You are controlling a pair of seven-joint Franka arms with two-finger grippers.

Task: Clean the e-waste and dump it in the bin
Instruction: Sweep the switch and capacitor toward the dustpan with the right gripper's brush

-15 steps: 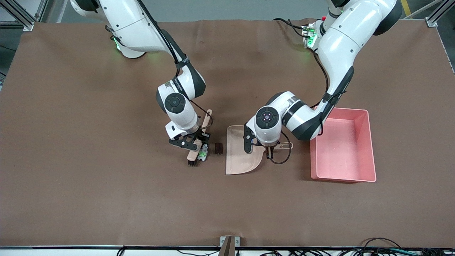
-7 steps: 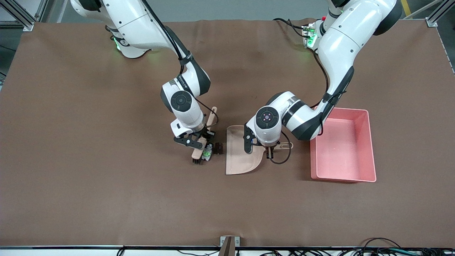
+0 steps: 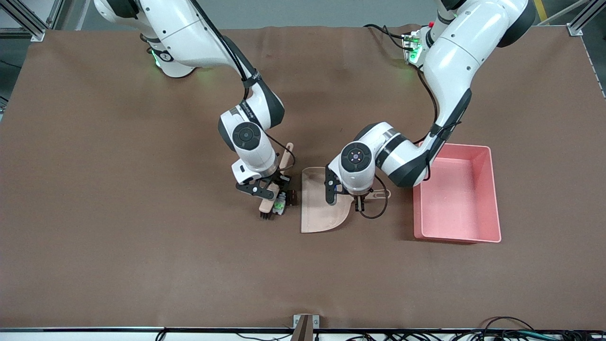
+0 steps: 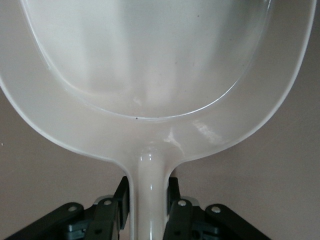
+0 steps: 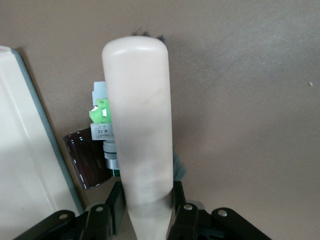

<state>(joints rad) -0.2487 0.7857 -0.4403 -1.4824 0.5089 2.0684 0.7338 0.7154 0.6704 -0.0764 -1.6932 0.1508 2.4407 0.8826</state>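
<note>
Two bits of e-waste down on the brown table cover: whitish-grey component with a bright green part [image 3: 280, 203] and, touching it, dark maroon-black stubby cylinder [image 3: 291, 197], both sitting just beside the open lip of the beige plastic dustpan [image 3: 322, 213], on the side toward the right arm's end of the table. Cylinder squeezed between the green-and-grey piece and the dustpan's edge, just short of touching that edge in the right wrist view [image 5: 86, 160]. Same view puts the green-and-grey piece [image 5: 101, 120] right up against the small beige-handled brush with dark bristles [image 5: 142, 115]. Brush [image 3: 270, 201] tilted, bristles down on the cover, pressed against the component. Right gripper [image 3: 270, 187] clamped tight on the brush handle, low over the table right at the e-waste. Left gripper [image 3: 360, 199] closed around the dustpan's thin handle, dustpan flat on the cover; left wrist view [image 4: 147, 202] shows black fingers [image 4: 107, 220] pinching the handle from both sides, pale scoop [image 4: 150, 75] filling most of the picture. Pink rectangular open-topped plastic bin [image 3: 492, 189] with low walls near the dustpan handle, toward the left arm's end of the table, nothing visible inside.
</note>
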